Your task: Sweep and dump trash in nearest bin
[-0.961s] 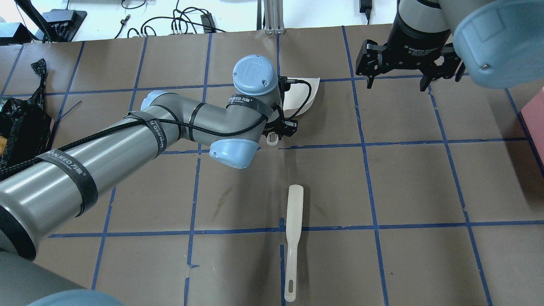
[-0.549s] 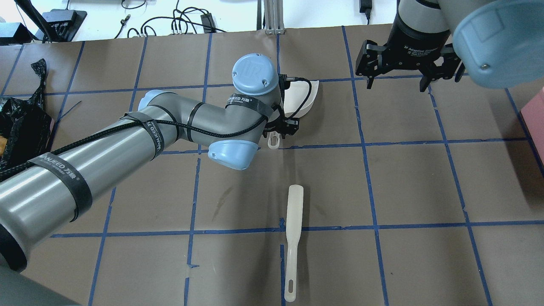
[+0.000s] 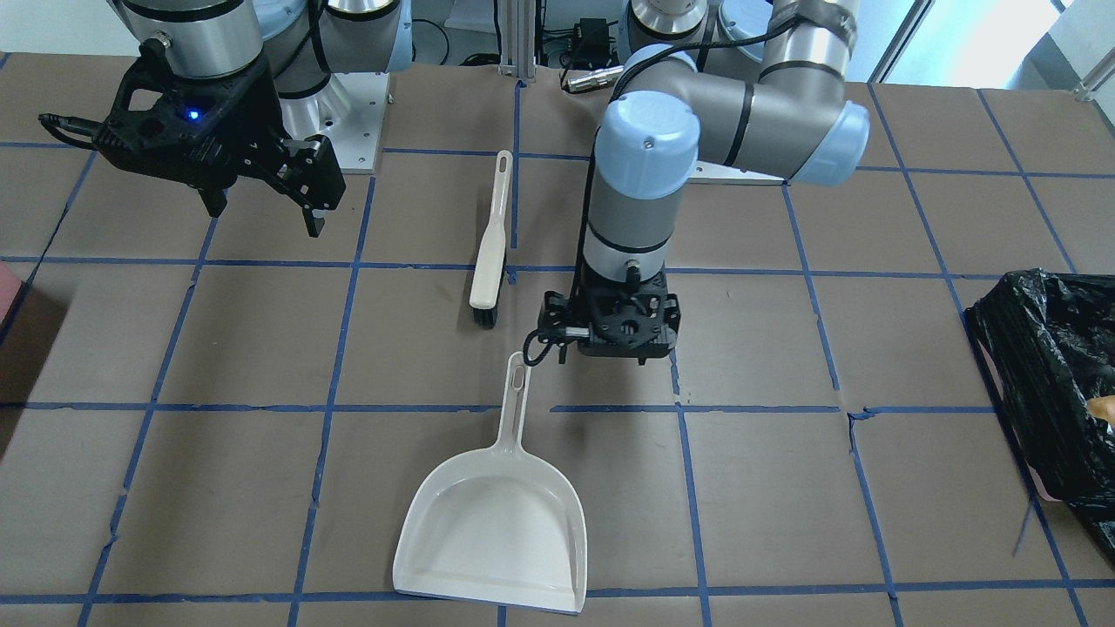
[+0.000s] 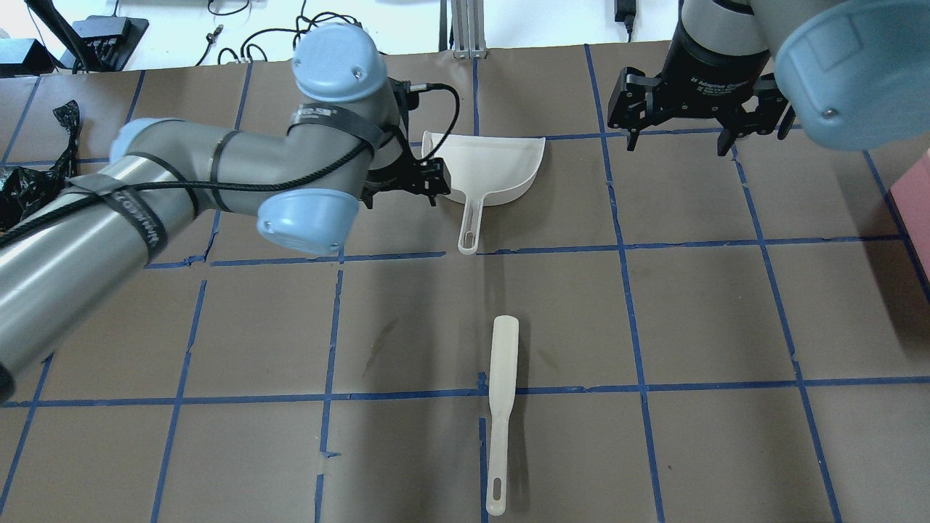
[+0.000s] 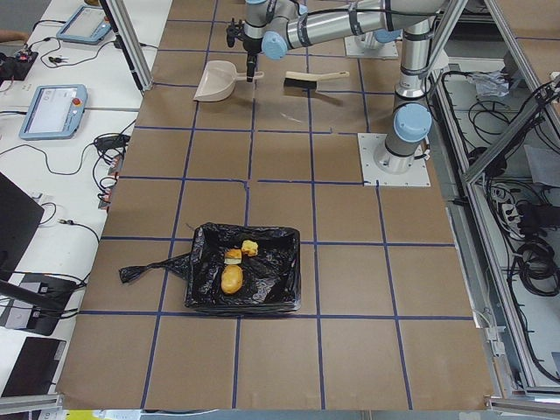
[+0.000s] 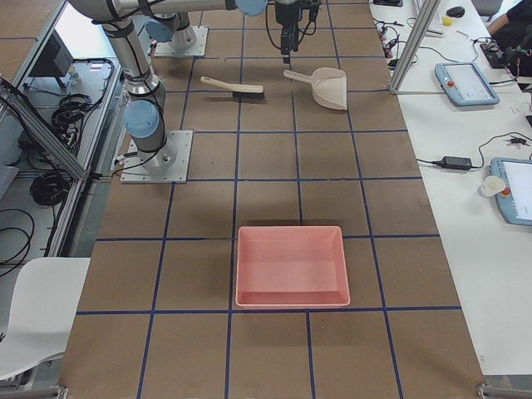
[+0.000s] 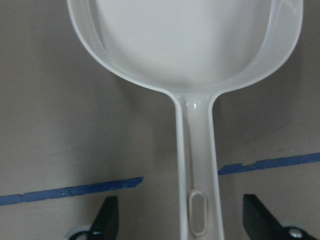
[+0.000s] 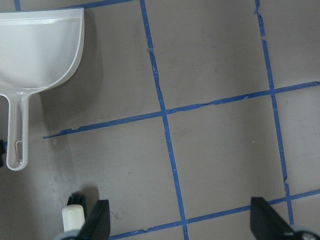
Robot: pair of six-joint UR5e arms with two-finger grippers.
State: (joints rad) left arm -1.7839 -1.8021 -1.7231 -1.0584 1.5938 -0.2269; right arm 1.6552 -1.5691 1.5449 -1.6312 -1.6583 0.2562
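Left gripper point(image 3: 623, 329) hangs above the table point(image 3: 871, 488) with its jaws spread wide and nothing between them. In its wrist view we see the fingertips point(image 7: 107, 220) far apart, with the handle of the dustpan point(image 7: 190, 50) running below between them, untouched. From across the table that claw sits just beside the handle's end. The right gripper point(image 4: 679, 142) hovers well apart from it, also wide and empty.

We find the white dustpan lying flat, its mouth away from the robot. The brush point(image 3: 490, 252) lies nearer the robot's base, its bristles toward the pan's handle and not touching it.

The bin point(image 5: 282, 278), lined with black plastic, stands far off at the table's left end. Inside it we count what look like three pieces of trash point(image 5: 232, 278), though they are small in that view: a tan lump, a golden chunk and a paler one. A pink tray point(image 6: 291, 233) sits at the opposite end.
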